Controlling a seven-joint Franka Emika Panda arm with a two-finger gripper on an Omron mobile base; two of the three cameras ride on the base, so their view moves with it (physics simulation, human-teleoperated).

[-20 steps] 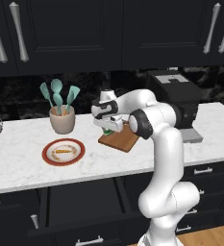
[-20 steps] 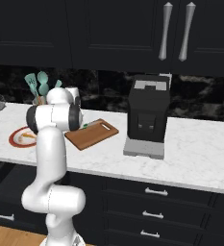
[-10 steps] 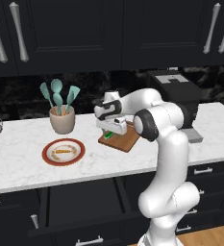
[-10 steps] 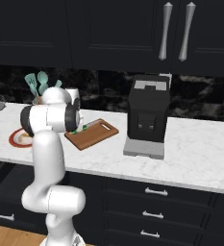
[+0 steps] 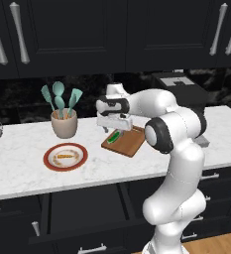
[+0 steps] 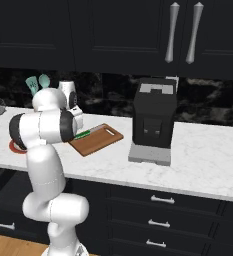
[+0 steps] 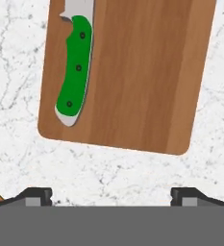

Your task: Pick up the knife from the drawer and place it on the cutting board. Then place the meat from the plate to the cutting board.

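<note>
The hand (image 7: 111, 194) hangs wide open and empty above the counter beside the cutting board (image 7: 142, 72), where the knife (image 7: 75, 72) lies free.

Base views flank the arm — both share the cutting board (image 5: 125, 141); hand view looks straight down.

Black cabinets (image 5: 77, 34) above white marble counter (image 6: 203, 155); wooden floor (image 6: 8, 245) below.

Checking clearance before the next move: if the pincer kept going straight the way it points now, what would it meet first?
Probably the bare marble counter: the open pincer looks straight down just off the board's near end, with the knife lying off toward one edge. The cutting board is close by, so depth leaves some doubt.
</note>
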